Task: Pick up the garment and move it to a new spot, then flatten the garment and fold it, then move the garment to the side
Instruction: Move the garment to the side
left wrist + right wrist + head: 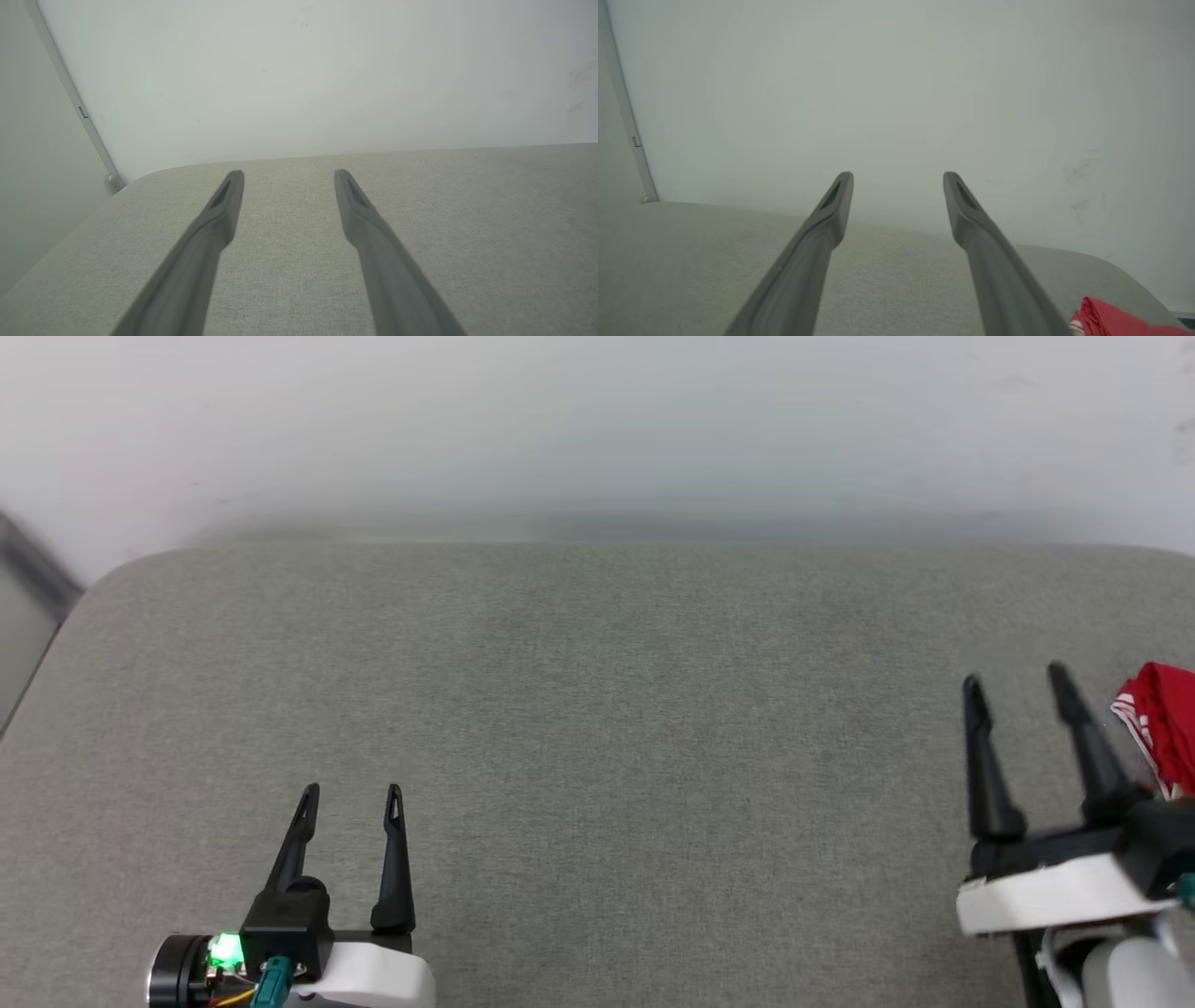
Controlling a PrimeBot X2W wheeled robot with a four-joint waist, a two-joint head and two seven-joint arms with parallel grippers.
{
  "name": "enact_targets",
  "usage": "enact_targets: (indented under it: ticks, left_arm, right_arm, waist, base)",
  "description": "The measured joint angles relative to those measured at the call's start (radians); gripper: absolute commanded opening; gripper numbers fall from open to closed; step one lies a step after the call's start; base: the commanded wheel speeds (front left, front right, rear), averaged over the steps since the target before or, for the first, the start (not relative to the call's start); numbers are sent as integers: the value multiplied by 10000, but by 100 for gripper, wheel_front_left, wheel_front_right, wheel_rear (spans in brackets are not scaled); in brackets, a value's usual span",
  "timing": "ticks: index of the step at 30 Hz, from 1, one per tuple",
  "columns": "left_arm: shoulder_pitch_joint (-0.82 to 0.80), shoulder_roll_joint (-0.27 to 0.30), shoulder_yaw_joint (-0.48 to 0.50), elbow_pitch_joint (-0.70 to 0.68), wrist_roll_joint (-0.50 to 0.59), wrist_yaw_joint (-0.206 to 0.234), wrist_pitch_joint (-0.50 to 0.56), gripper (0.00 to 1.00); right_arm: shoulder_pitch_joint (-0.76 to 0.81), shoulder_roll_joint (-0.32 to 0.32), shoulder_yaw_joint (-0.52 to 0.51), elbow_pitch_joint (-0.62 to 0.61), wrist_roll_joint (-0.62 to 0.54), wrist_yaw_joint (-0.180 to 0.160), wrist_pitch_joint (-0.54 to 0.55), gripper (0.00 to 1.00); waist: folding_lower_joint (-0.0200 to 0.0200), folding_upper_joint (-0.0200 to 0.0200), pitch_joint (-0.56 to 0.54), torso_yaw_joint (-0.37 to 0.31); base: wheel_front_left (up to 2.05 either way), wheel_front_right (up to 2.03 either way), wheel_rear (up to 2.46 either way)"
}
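Head view: the left gripper point(351, 793) is above the grey surface point(597, 709), with its two fingers apart and nothing between them. The right gripper point(1015, 679) is also spread and empty. The garment point(1162, 719), red with striped trim, lies bunched just outside its right-hand finger; I cannot tell if they touch.

Left wrist view: the fingers point(224, 210) stand open, with bare surface between them and a pale wall point(299, 70) beyond the tips.

Right wrist view: the fingers point(831, 214) are open. A red edge of the garment point(1111, 319) shows to the right of the right-hand finger, near its base.
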State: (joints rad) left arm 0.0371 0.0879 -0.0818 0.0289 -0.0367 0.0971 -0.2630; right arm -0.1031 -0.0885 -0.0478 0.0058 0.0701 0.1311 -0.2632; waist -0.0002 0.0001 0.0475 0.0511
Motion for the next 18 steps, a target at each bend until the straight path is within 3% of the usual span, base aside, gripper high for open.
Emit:
enact_targets:
  ticks: [18]
  left_arm:
    - [383, -199, -92, 251, -15, -242, 0, 100]
  right_arm:
    - [1991, 355, -359, 201, 554, -2, 0, 100]
  waist:
    - [1, 0, -501, 220]
  base:
    - [0, 0, 0]
